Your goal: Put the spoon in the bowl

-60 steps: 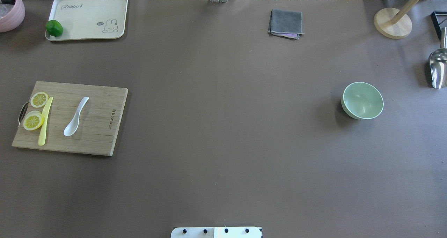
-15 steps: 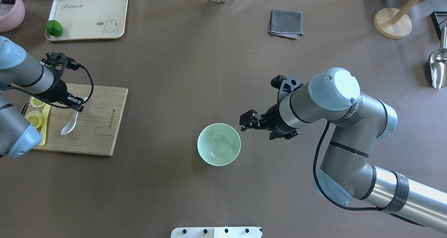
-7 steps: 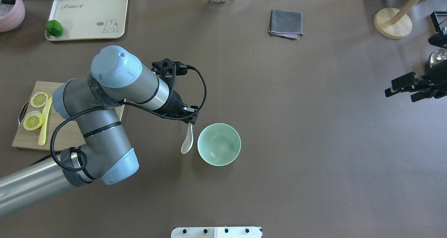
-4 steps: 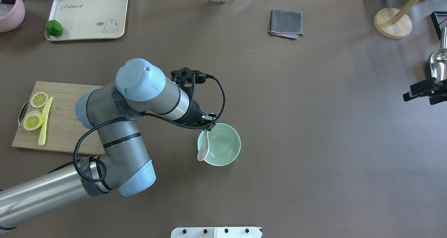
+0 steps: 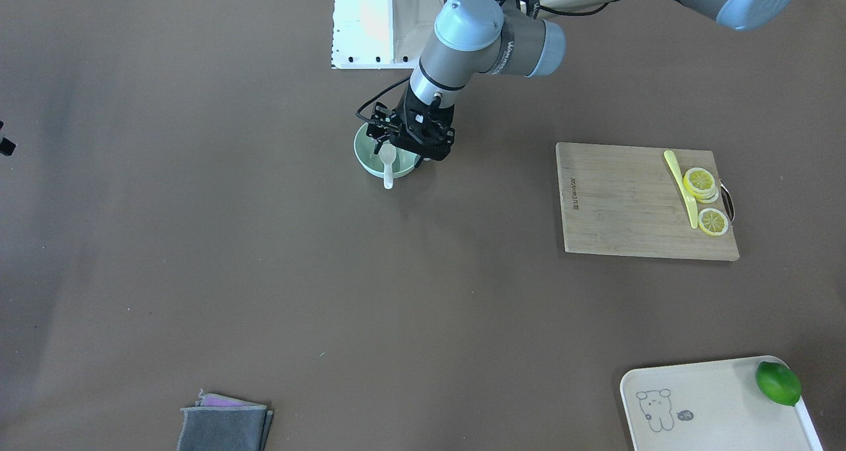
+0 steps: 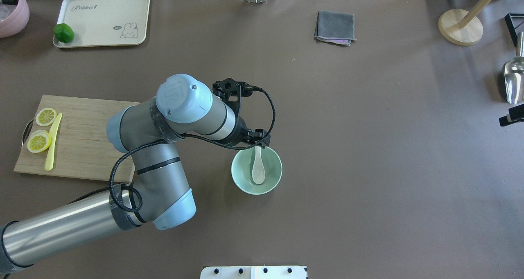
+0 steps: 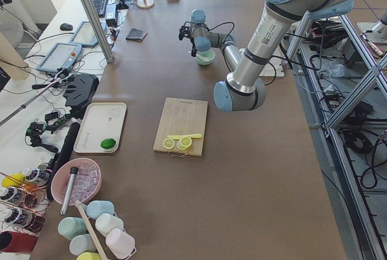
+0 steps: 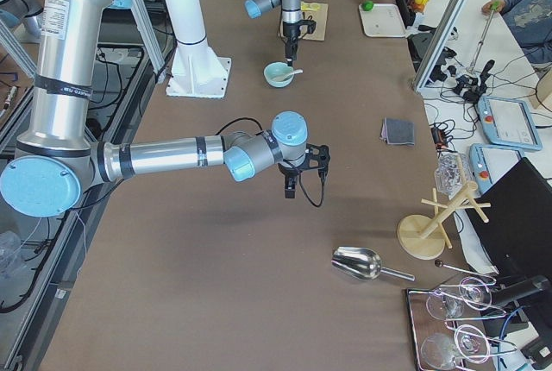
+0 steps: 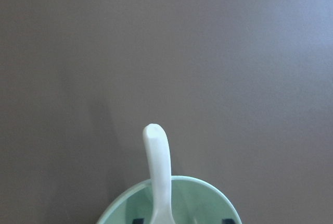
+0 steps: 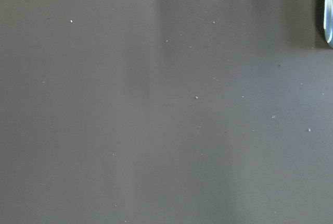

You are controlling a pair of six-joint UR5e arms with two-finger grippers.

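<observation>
The white spoon [image 6: 258, 168] lies in the mint-green bowl [image 6: 274, 181] at the table's middle, scoop down inside. Its handle leans on the far rim and sticks out over it in the front-facing view [image 5: 388, 176] and in the left wrist view [image 9: 157, 161]. My left gripper [image 6: 256, 142] hovers just above the handle at the bowl's far rim. Its fingertips [image 9: 138, 220] stand well apart on both sides of the spoon without touching it, so it is open. My right gripper [image 6: 511, 118] is open and empty at the right table edge, only partly in view.
A wooden cutting board [image 6: 90, 144] with lemon slices [image 6: 39, 141] and a yellow knife [image 6: 53, 142] lies at the left. A cream tray [image 6: 102, 19] with a lime [image 6: 63, 32], a grey cloth [image 6: 335, 27], a wooden stand [image 6: 460, 27] and a metal scoop [image 6: 513, 80] line the far and right sides.
My left gripper carried the spoon from the cutting board to over the bowl and let it go; the spoon now rests inside. My right gripper drew back further toward the right edge.
</observation>
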